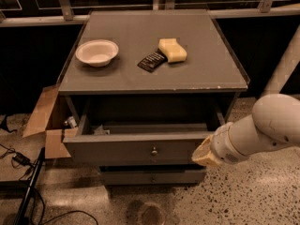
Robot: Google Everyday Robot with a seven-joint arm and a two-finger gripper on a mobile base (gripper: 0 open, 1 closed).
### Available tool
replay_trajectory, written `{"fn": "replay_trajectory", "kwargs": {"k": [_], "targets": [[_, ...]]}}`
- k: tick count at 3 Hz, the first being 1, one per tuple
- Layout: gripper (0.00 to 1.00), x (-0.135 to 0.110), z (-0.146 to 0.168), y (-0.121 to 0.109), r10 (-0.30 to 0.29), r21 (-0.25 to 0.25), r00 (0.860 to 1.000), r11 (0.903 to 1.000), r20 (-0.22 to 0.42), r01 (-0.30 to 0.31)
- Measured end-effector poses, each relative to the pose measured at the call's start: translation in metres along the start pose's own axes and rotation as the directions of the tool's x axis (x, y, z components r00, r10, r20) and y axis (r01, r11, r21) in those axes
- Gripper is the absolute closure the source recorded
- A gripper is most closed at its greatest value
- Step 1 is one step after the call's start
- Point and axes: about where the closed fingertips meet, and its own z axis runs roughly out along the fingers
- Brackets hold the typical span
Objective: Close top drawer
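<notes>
The top drawer (117, 149), a wide grey wooden drawer with a flat front panel and a small round metal knob (154, 151) at its centre, stands pulled out from the grey cabinet (140, 78). It sits well forward of the lower grey drawer front (152, 177) beneath it. I see my gripper (203, 154), the tan end of a thick white arm (267, 125), at the right end of that front panel, touching it or just beside it. I cannot tell its state. A few small items lie in the drawer's left part, too dim to name. On the cabinet's top sit a white round bowl (97, 52), a black flat packet (151, 61) and a yellow sponge (172, 49) touching the packet. An open brown cardboard box (47, 123) stands against the cabinet's left side.
</notes>
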Motion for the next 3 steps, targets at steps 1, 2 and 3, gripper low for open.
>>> {"fn": "replay_trajectory", "kwargs": {"k": [1,2,3], "targets": [[1.0,0.009,0.02,0.0,-0.033,0.022,0.999,0.9992,0.004,0.033],[1.0,0.017,0.05,-0.001,-0.073,0.065,0.997,0.9953,0.026,0.071],[1.0,0.02,0.075,-0.01,-0.1,0.116,0.993,0.989,0.062,0.092]]}}
